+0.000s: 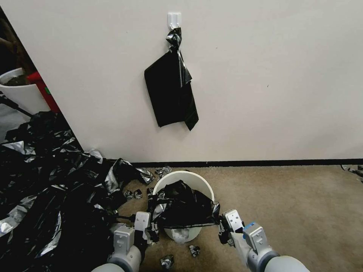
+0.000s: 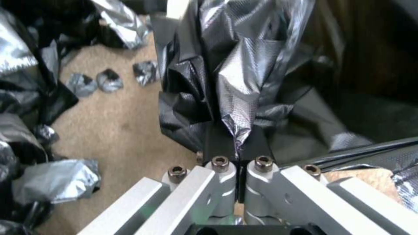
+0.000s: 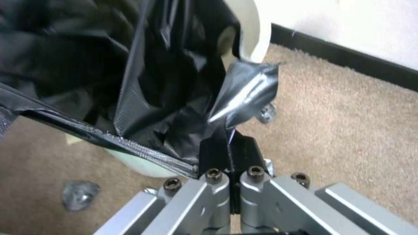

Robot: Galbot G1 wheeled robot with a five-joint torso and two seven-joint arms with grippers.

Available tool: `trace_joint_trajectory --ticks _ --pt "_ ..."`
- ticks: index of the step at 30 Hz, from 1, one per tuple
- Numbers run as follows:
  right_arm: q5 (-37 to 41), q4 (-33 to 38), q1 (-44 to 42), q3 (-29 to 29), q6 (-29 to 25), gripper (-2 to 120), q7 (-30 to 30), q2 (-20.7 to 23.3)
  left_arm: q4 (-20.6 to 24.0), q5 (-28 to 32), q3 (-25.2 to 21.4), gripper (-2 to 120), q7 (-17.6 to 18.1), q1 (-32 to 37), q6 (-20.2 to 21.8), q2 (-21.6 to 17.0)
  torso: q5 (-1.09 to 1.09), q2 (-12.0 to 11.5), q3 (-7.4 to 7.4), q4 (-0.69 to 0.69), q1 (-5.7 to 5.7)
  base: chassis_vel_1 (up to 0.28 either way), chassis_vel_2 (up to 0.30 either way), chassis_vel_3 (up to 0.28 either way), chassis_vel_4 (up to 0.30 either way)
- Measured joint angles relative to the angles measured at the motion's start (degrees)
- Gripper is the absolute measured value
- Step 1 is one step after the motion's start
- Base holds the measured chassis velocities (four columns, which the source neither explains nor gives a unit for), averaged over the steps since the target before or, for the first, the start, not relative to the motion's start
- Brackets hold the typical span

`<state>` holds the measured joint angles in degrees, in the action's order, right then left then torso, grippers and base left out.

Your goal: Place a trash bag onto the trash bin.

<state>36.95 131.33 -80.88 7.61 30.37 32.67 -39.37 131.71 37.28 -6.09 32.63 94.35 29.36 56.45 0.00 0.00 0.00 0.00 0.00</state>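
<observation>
Tan carpet floor (image 1: 295, 204), met by a black baseboard (image 1: 264, 163) at the wall. Stood on it near the wall: the cream trash bin (image 1: 196, 180). Spread across the left: a wide heap of black shiny plastic (image 1: 49, 189). Scattered around the bin's base: small crumpled scraps of plastic (image 1: 194, 250).

Both arms reach forward and down, low and level with each other, wrists angled inward — the left end effector (image 1: 152, 229) on one side, the right end effector (image 1: 222, 227) opposite it. Each has its black fingers (image 2: 226, 143) pressed tight together, a fold of the trash bag (image 1: 183, 207) pinched between them — the film drawn taut from one grip to the other.
</observation>
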Motion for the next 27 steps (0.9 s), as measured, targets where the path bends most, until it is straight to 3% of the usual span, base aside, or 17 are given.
trace_joint_trajectory --ticks 11,22,27 --pt "-4.3 -4.4 0.7 3.0 -0.3 0 -1.3 -3.6 -4.0 -2.5 2.4 0 0.0 -0.8 1.0 3.3 0.0 0.0 0.0 0.0 0.0 0.0 0.0 0.0 0.0" --pt "-7.7 -12.2 3.3 3.0 -1.5 0 -3.7 -7.0 -12.2 -3.2 2.5 0 -0.7 -4.7 0.9 7.3 0.0 0.0 0.0 0.0 0.0 0.0 0.0 0.0 0.0" --pt "-8.2 -13.6 3.6 2.1 -2.1 0 -4.6 -7.5 -12.9 -3.2 2.5 0 -1.4 -5.4 1.1 7.8 0.0 0.0 0.0 0.0 0.0 0.0 0.0 0.0 0.0"
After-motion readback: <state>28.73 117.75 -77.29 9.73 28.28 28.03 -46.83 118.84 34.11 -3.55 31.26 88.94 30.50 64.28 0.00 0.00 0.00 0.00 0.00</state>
